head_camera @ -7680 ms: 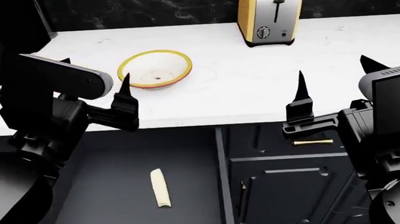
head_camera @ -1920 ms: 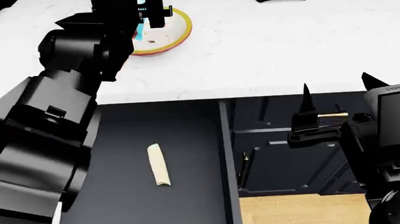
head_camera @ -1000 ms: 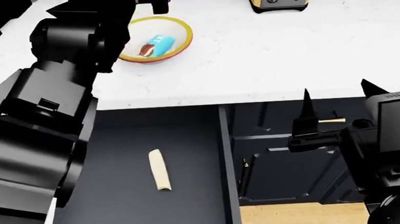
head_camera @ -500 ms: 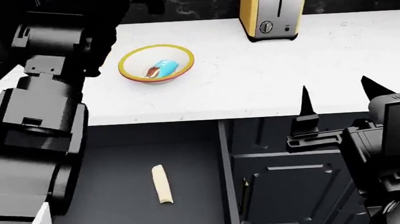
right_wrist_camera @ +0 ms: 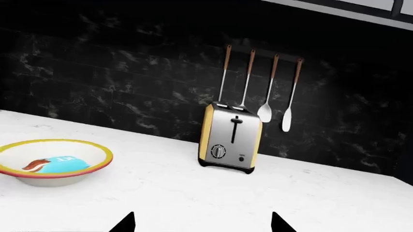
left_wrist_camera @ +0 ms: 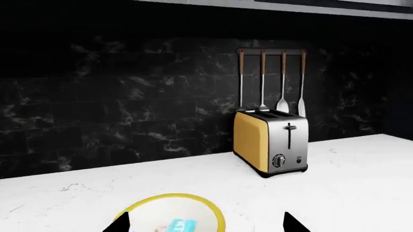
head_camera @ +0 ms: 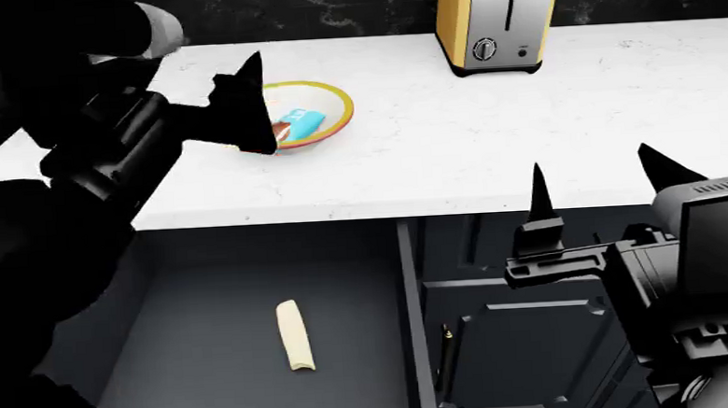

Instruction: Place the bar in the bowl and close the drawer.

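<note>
1. The bar [head_camera: 299, 123] lay inside the bowl [head_camera: 335, 101] on the white counter [head_camera: 461, 143]; the right wrist view showed it resting on the bowl's floor, brown-red end toward the near rim.
2. The left gripper [head_camera: 244, 107] sat just in front of the bowl, jaws spread and holding nothing. The right gripper [head_camera: 594, 187] hovered at the counter's front edge, jaws likewise spread, empty.
3. The drawer [head_camera: 198, 362] stood open below the counter. Inside it was only a pale cream stick [head_camera: 295, 336] (not a task item).
4. Judged step in hand: closing the drawer. Advice: lower the left arm clear of the bowl, set it flat against the drawer front and push straight in, avoiding a skewed shove.
5. The toaster [head_camera: 496, 19] stood well apart at the back.
</note>
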### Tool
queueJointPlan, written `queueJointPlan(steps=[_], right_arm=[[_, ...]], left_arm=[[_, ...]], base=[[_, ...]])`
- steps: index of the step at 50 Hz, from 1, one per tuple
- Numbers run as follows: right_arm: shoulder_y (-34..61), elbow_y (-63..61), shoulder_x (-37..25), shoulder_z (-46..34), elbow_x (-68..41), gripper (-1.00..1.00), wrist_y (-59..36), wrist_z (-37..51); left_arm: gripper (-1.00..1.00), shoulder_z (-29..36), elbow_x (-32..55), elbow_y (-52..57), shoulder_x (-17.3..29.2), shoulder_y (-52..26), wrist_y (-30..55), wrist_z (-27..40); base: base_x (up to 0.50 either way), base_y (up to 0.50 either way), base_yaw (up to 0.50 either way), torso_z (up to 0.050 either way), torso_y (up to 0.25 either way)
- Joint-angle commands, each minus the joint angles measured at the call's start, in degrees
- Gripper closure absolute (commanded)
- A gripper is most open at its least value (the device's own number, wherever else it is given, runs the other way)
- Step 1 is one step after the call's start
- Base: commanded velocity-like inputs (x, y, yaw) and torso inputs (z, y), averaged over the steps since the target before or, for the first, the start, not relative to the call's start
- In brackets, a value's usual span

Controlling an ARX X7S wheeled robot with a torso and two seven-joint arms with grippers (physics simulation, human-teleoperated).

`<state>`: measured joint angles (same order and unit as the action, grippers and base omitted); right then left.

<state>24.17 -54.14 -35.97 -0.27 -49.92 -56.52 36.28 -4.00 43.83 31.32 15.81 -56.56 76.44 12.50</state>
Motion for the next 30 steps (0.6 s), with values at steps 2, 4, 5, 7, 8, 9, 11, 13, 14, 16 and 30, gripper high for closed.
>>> queueJointPlan(steps=[2, 4, 5, 7, 8, 9, 11, 13, 14, 16, 30], right_arm=[[-0.03, -0.87, 0.15, -0.58, -1.05, -1.00, 0.09, 0.64], [-0.05, -0.98, 0.06, -0.66, -1.11, -1.00, 0.11, 0.73], [-0.11, -0.97, 0.02, -0.85, -0.90, -1.00, 0.26, 0.64], [-0.36, -0.86, -0.01, -1.00, -0.67, -1.00, 0.54, 0.59], [-0.42, -0.87, -0.06, -1.07, -0.61, -1.00, 0.64, 0.54], [-0.45, -0.68, -0.08, -1.17, -0.44, -1.00, 0.79, 0.47], [-0.38, -0.74, -0.10, -1.24, -0.58, -1.00, 0.76, 0.59], [-0.23, -0.77, -0.11, -1.40, -0.69, -1.00, 0.68, 0.72], [-0.22, -0.80, -0.14, -1.46, -0.72, -1.00, 0.72, 0.72], [-0.19, -0.64, -0.17, -1.54, -0.68, -1.00, 0.81, 0.75], [0.98, -0.58, -0.24, -2.39, -1.51, -1.00, 0.44, 1.47]], left_arm=[[-1.00, -8.20, 7.25, 17.10, 1.51, 11.02, 6.29, 1.69], [-1.00, -8.57, 7.78, 17.12, 1.29, 10.90, 6.51, 1.95], [-1.00, -8.36, 7.77, 17.14, 1.39, 10.99, 6.33, 1.96], [-1.00, -8.12, 7.68, 16.96, 1.49, 11.15, 5.89, 2.01], [-1.00, -8.03, 7.73, 17.00, 1.57, 11.43, 5.71, 1.96], [-1.00, -7.86, 7.66, 17.03, 1.71, 11.65, 5.43, 1.92], [-1.00, -7.69, 7.63, 16.96, 1.86, 11.92, 5.11, 1.95], [-1.00, -7.77, 7.76, 16.79, 1.90, 11.78, 5.03, 2.11], [-1.00, -7.70, 7.82, 16.85, 2.02, 11.79, 4.96, 2.13], [-1.00, -8.00, 8.27, 16.71, 1.97, 11.33, 5.33, 2.41], [-1.00, -8.67, 10.67, 16.36, 2.21, 10.40, 6.34, 3.89]], base=[[0.00, -0.50, 0.00, 0.000, 0.000], [0.00, -0.50, 0.00, 0.000, 0.000], [0.00, -0.50, 0.00, 0.000, 0.000], [0.00, -0.50, 0.00, 0.000, 0.000], [0.00, -0.50, 0.00, 0.000, 0.000], [0.00, -0.50, 0.00, 0.000, 0.000], [0.00, -0.50, 0.00, 0.000, 0.000], [0.00, -0.50, 0.00, 0.000, 0.000], [0.00, -0.50, 0.00, 0.000, 0.000], [0.00, -0.50, 0.00, 0.000, 0.000], [0.00, -0.50, 0.00, 0.000, 0.000]])
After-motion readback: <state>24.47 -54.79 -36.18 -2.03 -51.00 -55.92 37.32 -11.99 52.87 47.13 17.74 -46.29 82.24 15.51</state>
